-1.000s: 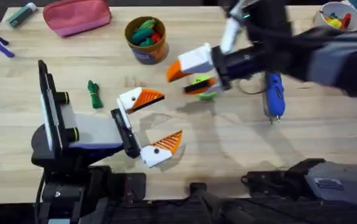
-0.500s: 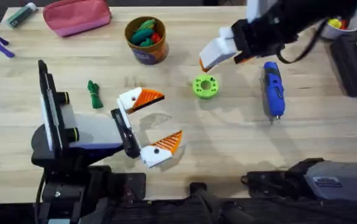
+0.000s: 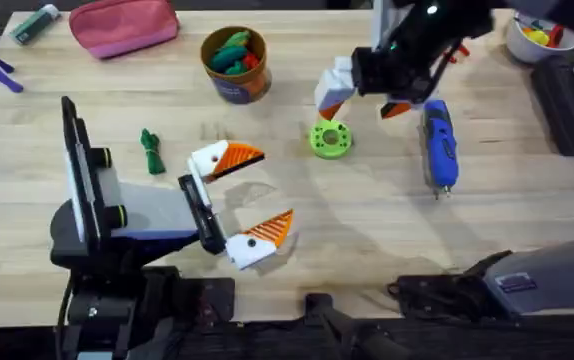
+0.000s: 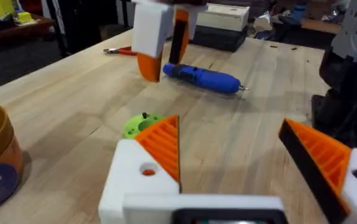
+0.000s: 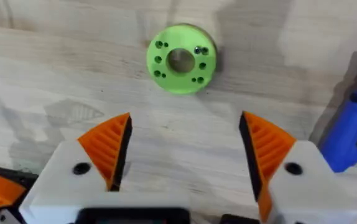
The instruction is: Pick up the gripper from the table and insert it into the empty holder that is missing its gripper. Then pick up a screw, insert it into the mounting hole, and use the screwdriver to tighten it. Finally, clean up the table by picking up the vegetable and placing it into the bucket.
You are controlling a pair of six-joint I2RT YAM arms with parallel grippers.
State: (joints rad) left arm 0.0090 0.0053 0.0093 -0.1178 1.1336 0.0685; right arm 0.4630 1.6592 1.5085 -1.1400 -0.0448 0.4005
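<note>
1. Right gripper (image 3: 362,95) up over the table's far-middle, fingers spread wide, holding nothing, hovering just past the green disc (image 3: 330,138).
2. Left gripper (image 3: 250,195) parked near the front-left, fingers apart too, nothing between them.
3. Screwdriver (image 3: 438,146) flat on the table, right of the disc.
4. Vegetable (image 3: 151,151) lying toward the left edge, well apart from the bucket (image 3: 235,63) near the far edge.
</note>
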